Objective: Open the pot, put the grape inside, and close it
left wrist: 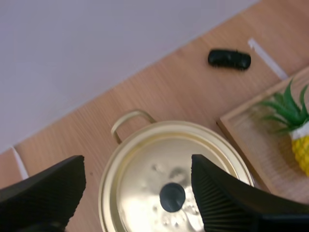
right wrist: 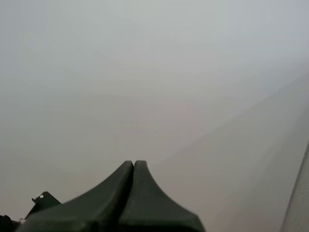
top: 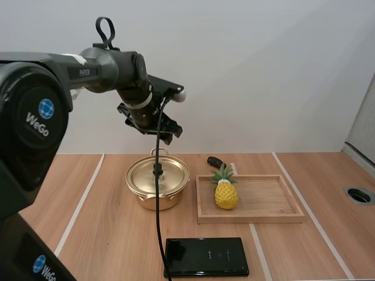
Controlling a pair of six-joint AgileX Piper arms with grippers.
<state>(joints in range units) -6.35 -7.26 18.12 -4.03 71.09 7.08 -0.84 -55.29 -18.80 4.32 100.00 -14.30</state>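
A golden pot [top: 157, 186] stands on the table with its lid [left wrist: 174, 179] on, a black knob [left wrist: 172, 196] at the lid's centre. My left gripper [top: 153, 124] hangs open well above the pot. In the left wrist view its fingers stand apart on either side of the lid, and the left gripper [left wrist: 137, 166] holds nothing. A small dark oblong thing [top: 215, 161] lies on the table behind the tray; I cannot tell if it is the grape. It is also seen past the pot as the dark thing [left wrist: 229, 59]. My right gripper [right wrist: 133, 164] is shut on nothing, facing a blank wall.
A wooden tray [top: 266, 205] to the right of the pot holds a toy pineapple [top: 225, 190]. A flat black pack [top: 206, 256] lies near the front edge. A round hole [top: 358, 195] sits in the table at far right.
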